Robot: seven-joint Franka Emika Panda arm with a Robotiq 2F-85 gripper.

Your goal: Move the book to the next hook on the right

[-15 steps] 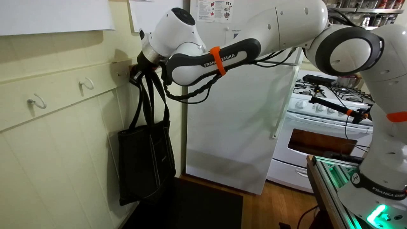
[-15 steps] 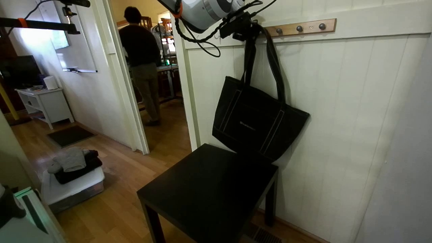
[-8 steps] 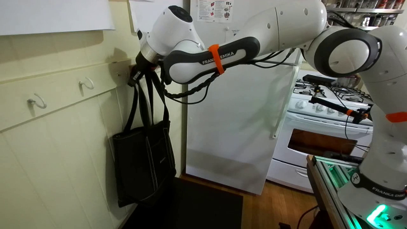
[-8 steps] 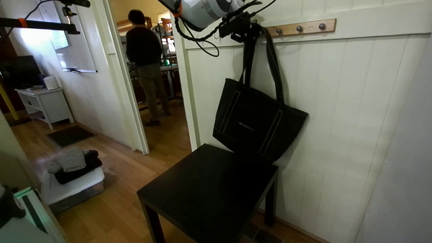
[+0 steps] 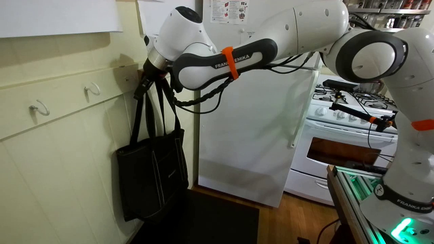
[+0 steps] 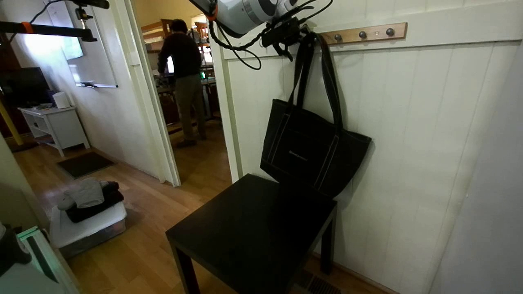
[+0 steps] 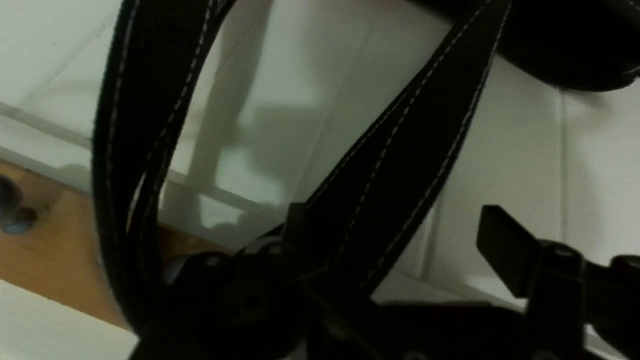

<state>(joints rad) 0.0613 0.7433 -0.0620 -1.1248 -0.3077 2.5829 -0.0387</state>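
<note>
The bag (image 6: 314,151) hangs by its straps (image 6: 331,77) against the wall (image 6: 408,130), up near the left end of a wooden rack (image 6: 376,38) in an exterior view, though I can't quite make out what they're caught on. The gripper (image 7: 397,230) is right up there with them, its fingers (image 7: 505,252) spread wide, one strap showing in the gap close beside a finger. Along the rack, to the right of the straps, three dark knobs (image 6: 362,34) stick out. Lower down a black table (image 6: 245,228) crowds the spot, a corner of it just by the bag's bottom. In an exterior view the arm (image 5: 288,30) reaches across in front of a fridge (image 5: 244,142), with a stove (image 5: 339,149) next along, and two white hooks (image 5: 93,93) poke out of the wall off to the left of the bag. Through the doorway (image 6: 155,122) a person (image 6: 184,69) stands turned away from us, and on the floor (image 6: 143,220), well apart from the table, some cloth (image 6: 88,196) lies heaped on a bin (image 6: 96,234).
</note>
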